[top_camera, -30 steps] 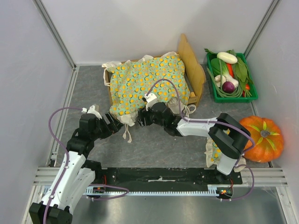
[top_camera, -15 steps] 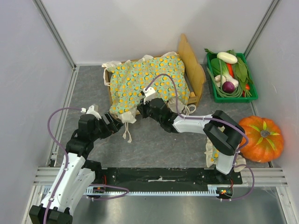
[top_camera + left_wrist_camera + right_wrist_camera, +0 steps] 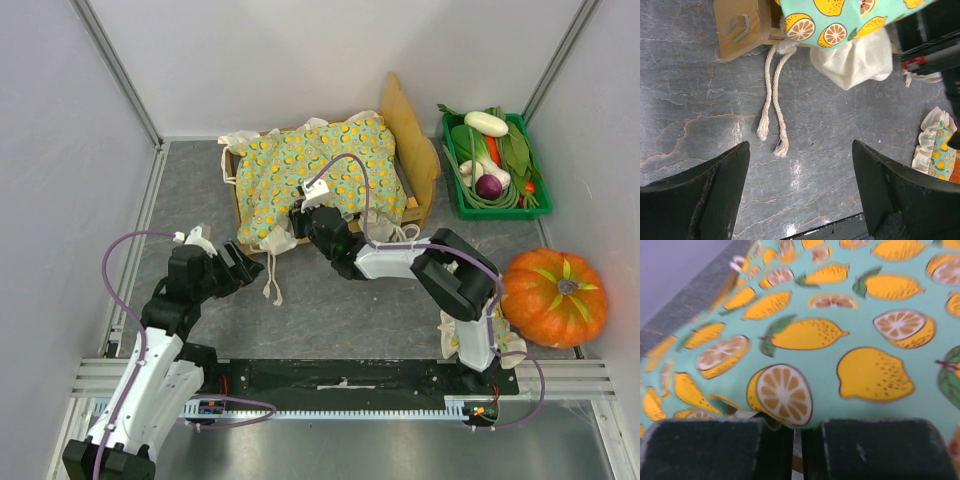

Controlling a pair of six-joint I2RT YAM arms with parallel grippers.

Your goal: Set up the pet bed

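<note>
The pet bed point(image 3: 413, 140) stands at the back centre, its light-wood headboard on the right. A green lemon-print blanket point(image 3: 320, 170) covers it and hangs over the near edge. My right gripper point(image 3: 297, 218) is shut on the blanket's near edge; in the right wrist view the fabric point(image 3: 830, 330) runs down between the nearly closed fingers point(image 3: 730, 450). My left gripper point(image 3: 250, 262) hangs open over bare table near the bed's front-left corner point(image 3: 740, 25), with nothing between its fingers point(image 3: 705, 195). Two rope cords point(image 3: 772, 100) and a white ruffle point(image 3: 855, 60) hang there.
A green crate of vegetables point(image 3: 456, 195) sits at the back right and an orange pumpkin point(image 3: 555, 295) at the right. A small matching pillow point(image 3: 455, 335) lies under the right arm, also seen as a ruffled pillow point(image 3: 937, 145) in the left wrist view. Walls enclose three sides.
My right gripper has shut on the blanket's near edge and moved back toward the bed, lifting the hanging fabric. The left arm has stayed still.
</note>
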